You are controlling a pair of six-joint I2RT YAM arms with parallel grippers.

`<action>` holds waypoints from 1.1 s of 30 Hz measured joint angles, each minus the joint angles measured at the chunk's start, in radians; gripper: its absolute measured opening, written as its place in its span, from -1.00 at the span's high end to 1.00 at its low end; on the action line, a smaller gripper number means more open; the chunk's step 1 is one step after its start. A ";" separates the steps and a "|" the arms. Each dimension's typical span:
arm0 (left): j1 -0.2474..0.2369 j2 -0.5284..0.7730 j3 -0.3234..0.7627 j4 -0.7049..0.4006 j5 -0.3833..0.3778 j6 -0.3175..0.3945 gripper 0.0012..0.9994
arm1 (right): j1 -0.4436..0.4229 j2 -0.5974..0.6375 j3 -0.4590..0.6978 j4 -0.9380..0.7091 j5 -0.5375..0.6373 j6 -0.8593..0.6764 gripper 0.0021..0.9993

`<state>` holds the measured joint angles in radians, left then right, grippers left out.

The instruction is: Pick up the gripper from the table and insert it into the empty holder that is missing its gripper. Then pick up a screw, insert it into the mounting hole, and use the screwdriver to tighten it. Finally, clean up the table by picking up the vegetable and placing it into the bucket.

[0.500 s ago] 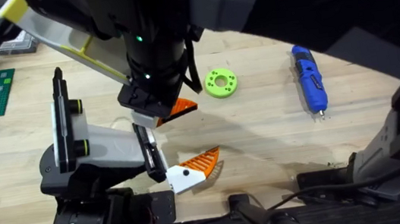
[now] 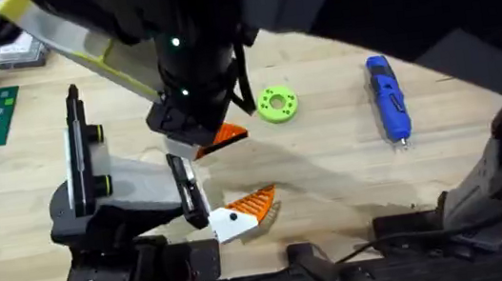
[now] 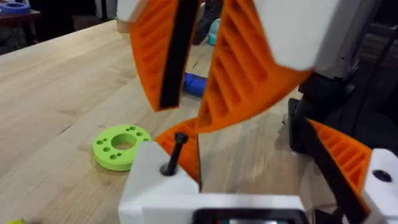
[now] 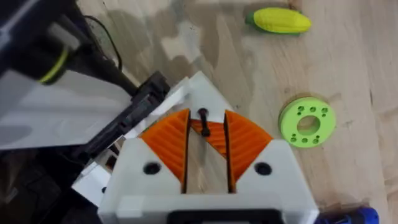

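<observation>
Holder (image 2: 188,191) shifted slightly, right tool (image 4: 206,144) near screw (image 4: 204,121)

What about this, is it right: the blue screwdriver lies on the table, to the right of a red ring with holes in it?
Not quite. The ring is bright green, not red, as the overhead view shows. The rest holds: the blue screwdriver does lie on the table, to the right of the ring with holes in it.
</observation>
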<state>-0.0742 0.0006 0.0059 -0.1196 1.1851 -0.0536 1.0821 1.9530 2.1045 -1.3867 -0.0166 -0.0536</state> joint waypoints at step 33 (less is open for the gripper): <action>0.000 0.000 0.000 0.000 0.000 0.000 -0.97 | -0.036 -0.018 0.049 -0.082 -0.075 0.023 0.36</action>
<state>-0.0742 0.0006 0.0059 -0.1200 1.1851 -0.0536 1.0462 1.9350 2.1536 -1.4688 -0.0919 -0.0303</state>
